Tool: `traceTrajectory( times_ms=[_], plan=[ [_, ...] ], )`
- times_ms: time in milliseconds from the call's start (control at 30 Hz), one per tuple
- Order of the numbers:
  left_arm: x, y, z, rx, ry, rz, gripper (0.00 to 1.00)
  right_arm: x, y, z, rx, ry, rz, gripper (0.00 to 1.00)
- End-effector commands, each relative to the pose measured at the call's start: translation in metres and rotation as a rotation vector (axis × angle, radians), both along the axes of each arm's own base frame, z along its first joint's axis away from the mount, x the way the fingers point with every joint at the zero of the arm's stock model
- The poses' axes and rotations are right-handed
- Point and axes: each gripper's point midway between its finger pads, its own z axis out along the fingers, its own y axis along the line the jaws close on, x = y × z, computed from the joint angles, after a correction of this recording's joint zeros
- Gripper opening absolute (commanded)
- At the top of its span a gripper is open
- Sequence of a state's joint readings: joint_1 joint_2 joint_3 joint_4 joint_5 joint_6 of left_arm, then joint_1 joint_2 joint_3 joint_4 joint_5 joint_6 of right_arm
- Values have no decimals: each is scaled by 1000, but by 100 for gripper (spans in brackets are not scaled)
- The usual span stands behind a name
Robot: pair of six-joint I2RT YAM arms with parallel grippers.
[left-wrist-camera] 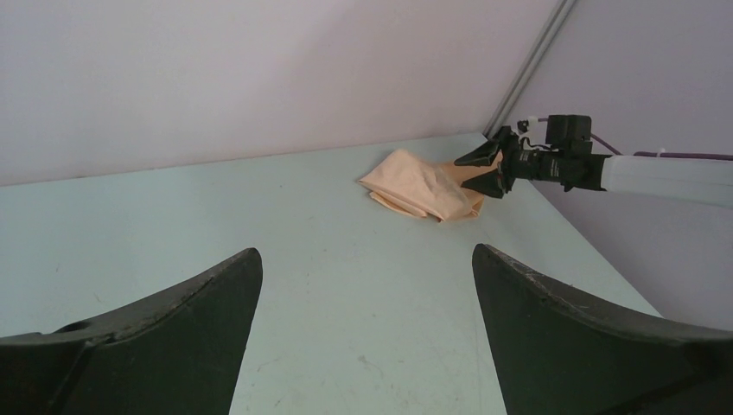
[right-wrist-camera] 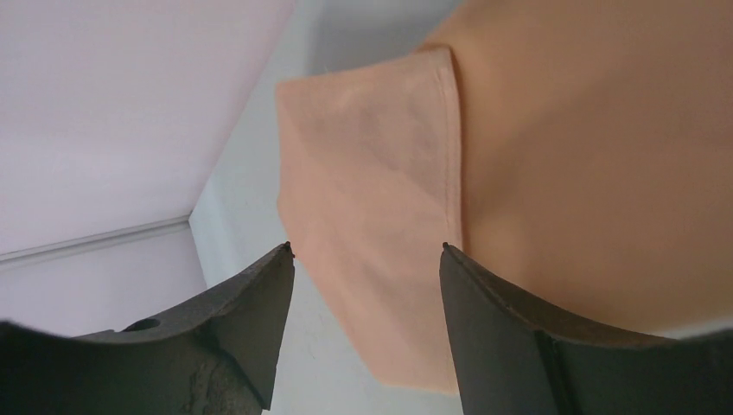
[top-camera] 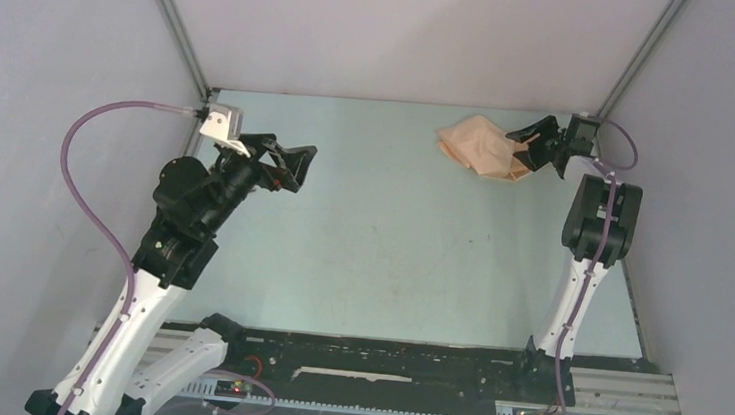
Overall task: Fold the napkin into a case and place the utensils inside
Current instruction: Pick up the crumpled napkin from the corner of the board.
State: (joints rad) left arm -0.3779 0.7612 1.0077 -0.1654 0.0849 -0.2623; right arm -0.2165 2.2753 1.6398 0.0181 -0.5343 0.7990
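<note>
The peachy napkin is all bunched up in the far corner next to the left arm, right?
No. The napkin is bunched up in the far corner next to the right arm, not the left arm. The top external view shows it.

The counter [top-camera: 371,238] is a flat, pale blue-green surface, matt and faintly scuffed. One thing lies directly on it: a peach napkin [top-camera: 479,147], bunched in loose, layered folds near the counter's far right corner.

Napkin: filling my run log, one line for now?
napkin: bunched, far right | right gripper: open over its corner | left gripper: open, far off
</note>
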Motion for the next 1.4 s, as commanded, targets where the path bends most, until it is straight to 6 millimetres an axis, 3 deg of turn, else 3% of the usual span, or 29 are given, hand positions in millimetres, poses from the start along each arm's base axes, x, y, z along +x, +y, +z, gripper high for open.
traceTrajectory(
  times_ms=[0,267,367,433,500,600,733,767,867,1000,1200,1367],
  plan=[
    [-3,-5,11,-21,-37,-24,100,21,-13,18,-5,-65,-10,71],
    [1,-5,7,-20,-27,-20,100,28,-16,-12,25,-27,-12,69],
    [1,-6,6,-19,-23,-24,100,30,-9,-19,53,-17,15,66],
    [1,-6,6,-19,-22,-23,100,31,-3,-20,68,-25,34,57],
    [1,-6,6,-19,-25,-23,100,32,4,-11,89,-53,59,50],
    [0,-6,7,-23,-28,-24,100,33,18,14,127,-114,110,23],
    [-3,-3,9,-29,-39,-15,100,22,34,71,122,-213,179,0],
    [-3,-2,10,-31,-43,-13,100,16,40,88,115,-240,202,0],
    [-5,1,10,-40,-48,1,100,-13,64,153,75,-348,283,0],
    [-6,7,12,-55,-54,30,100,-71,105,212,-30,-406,372,0],
    [-11,15,17,-83,-74,67,100,-188,186,298,-152,-566,527,0],
    [-13,24,19,-103,-79,109,100,-290,224,381,-197,-758,611,0]
  ],
)
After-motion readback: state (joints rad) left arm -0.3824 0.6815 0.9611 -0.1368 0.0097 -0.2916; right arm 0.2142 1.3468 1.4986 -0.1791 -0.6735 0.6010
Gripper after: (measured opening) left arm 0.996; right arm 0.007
